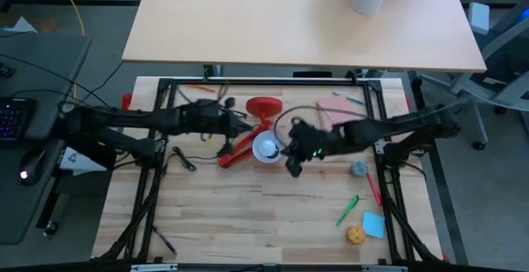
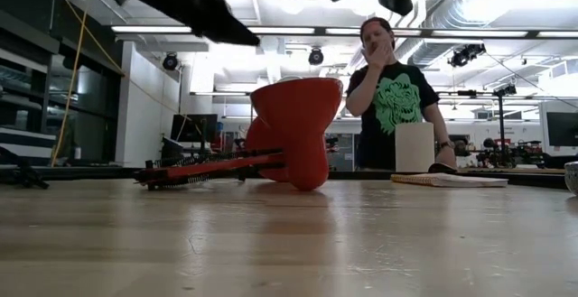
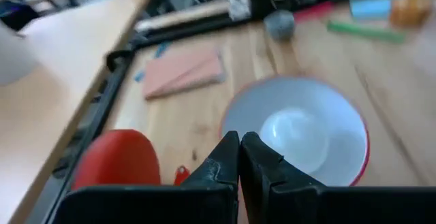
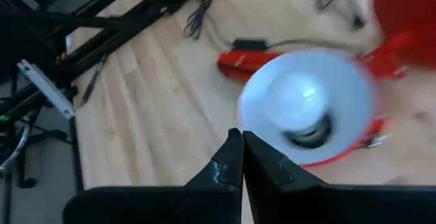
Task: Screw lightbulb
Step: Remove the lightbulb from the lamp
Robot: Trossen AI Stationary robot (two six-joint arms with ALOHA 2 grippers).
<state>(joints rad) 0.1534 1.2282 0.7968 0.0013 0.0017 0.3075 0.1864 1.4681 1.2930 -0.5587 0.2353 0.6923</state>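
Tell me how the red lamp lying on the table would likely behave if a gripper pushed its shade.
The red lamp lies on its side, so its round shade would probably pivot or roll rather than slide straight. The lightbulb inside the shade looks fragile, so a knock could damage it. The long arm and heavy-looking base may drag behind.

White pear-shaped lightbulb (image 4: 298,100), seated inside the lamp shade (image 4: 347,81) (white inside, red-rimmed), shade lying on table.
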